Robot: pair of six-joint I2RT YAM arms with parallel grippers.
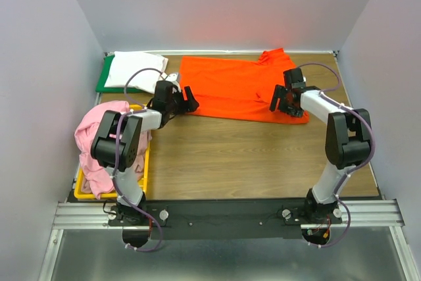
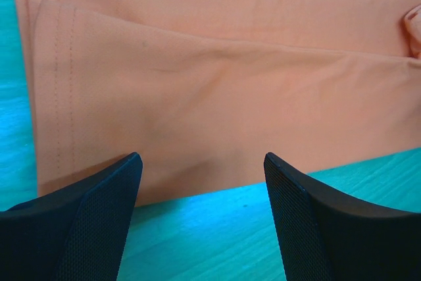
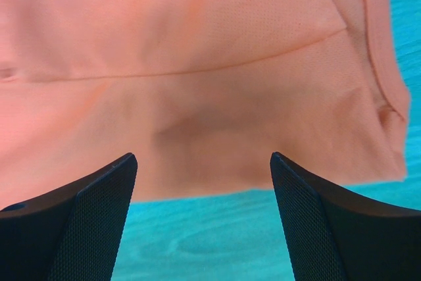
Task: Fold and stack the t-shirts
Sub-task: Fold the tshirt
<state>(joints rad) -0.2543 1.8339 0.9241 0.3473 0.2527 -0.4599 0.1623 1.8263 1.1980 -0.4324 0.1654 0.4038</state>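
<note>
A bright orange t-shirt (image 1: pixel 237 87) lies spread across the back of the table. My left gripper (image 1: pixel 189 103) hovers at its near left corner, jaws open and empty. In the left wrist view the orange cloth (image 2: pixel 217 90) fills the frame, its near edge just ahead of my left gripper (image 2: pixel 202 162). My right gripper (image 1: pixel 281 104) stands open over the shirt's near right edge. The right wrist view shows the orange cloth (image 3: pixel 210 77) and its near hem between the open right gripper (image 3: pixel 202 161) fingers. A folded white t-shirt (image 1: pixel 137 69) rests at the back left. Pink t-shirts (image 1: pixel 85 133) spill from the bin.
A flat green board (image 1: pixel 105 78) lies under the white shirt at the back left. A yellow plastic bin (image 1: pixel 141 179) stands at the left near my left arm's base. Grey walls close in the table on three sides.
</note>
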